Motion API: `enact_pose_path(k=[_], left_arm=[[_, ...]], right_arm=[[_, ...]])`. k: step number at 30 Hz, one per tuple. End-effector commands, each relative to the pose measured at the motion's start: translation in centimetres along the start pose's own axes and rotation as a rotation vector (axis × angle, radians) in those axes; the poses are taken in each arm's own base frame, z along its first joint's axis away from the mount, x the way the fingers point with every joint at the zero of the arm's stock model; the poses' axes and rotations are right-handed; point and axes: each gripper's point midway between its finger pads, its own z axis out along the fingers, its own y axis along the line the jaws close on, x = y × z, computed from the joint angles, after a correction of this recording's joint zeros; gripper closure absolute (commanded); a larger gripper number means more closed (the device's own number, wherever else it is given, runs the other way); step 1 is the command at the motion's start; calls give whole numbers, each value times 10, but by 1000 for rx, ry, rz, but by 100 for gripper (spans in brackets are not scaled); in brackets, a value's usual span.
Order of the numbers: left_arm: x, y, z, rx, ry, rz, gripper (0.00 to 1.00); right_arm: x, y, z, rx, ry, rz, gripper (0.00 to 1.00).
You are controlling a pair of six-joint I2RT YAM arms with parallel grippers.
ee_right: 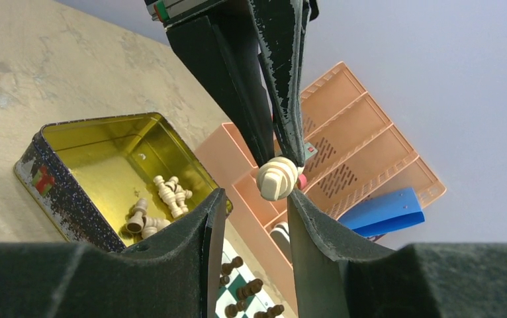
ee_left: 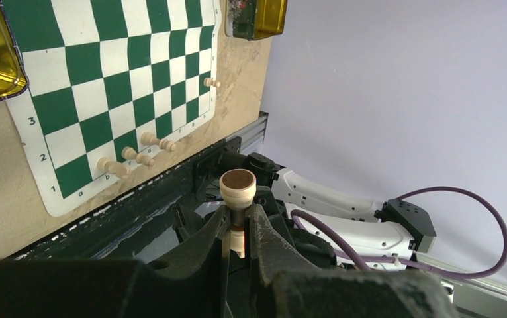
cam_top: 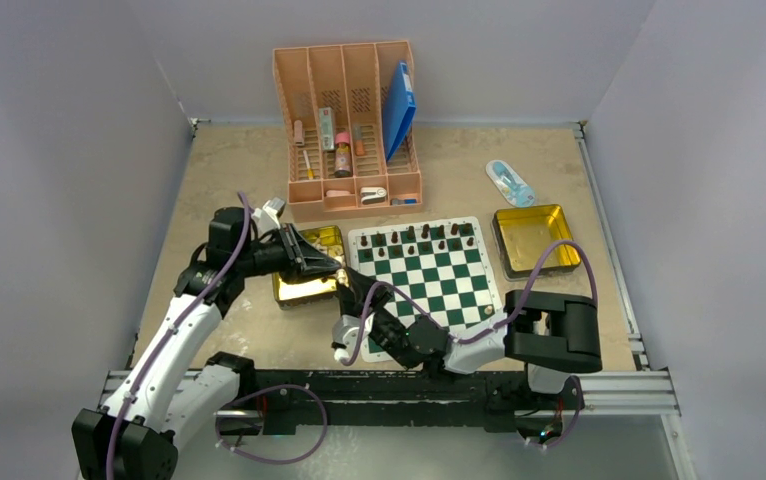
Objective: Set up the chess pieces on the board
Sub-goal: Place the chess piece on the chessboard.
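My left gripper (ee_left: 239,222) is shut on the stem of a pale chess piece (ee_left: 237,186), held in the air with its round base toward the left wrist camera. In the right wrist view that piece (ee_right: 278,179) hangs from the left fingers (ee_right: 284,86), its head just above my open right gripper (ee_right: 256,193) and close to that gripper's right fingertip. Both grippers (cam_top: 331,266) (cam_top: 349,290) meet over the board's (cam_top: 424,285) left edge. Dark pieces (cam_top: 424,235) line the far rows. A few pale pieces (ee_left: 135,157) stand along the near edge.
A gold tin (ee_right: 98,152) left of the board holds several loose pale pieces (ee_right: 161,199). Another gold tin (cam_top: 534,240) sits to the board's right. The pink organiser (cam_top: 349,130) with a blue folder (cam_top: 399,105) stands behind, a blue-white packet (cam_top: 509,180) to its right.
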Motion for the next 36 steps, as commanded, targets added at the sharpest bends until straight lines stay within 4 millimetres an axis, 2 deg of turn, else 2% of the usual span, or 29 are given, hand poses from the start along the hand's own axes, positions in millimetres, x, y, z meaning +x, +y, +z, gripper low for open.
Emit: enact_pose_path(k=[1,16,21,26,28,31,33,36], left_arm=[[-6,-7,-1,35,-27,42,91],[-5,8,4,15,-26,24,92],[-4,8,4,23,-17,25,92],[-3,6,3,28,-17,30,92],[-3,6,3,25,-18,32,83],[-8,3,1,9,-47,64,65],[-13,0,-1,-9,-74,102,52],[-22,-4,-4,-44,-108,178,42]], right_arm=[[-54,-74,1,279,-188,188,58],[-63,-78,4,289,-206,198,60],[-59,-73,7,286,-193,185,71],[-51,-73,4,307,-171,185,88],[-48,-75,2,318,-152,203,93],[-38,-80,-2,335,-99,271,100],[-34,-86,-6,353,-54,364,100],[-23,-80,-6,320,59,495,100]])
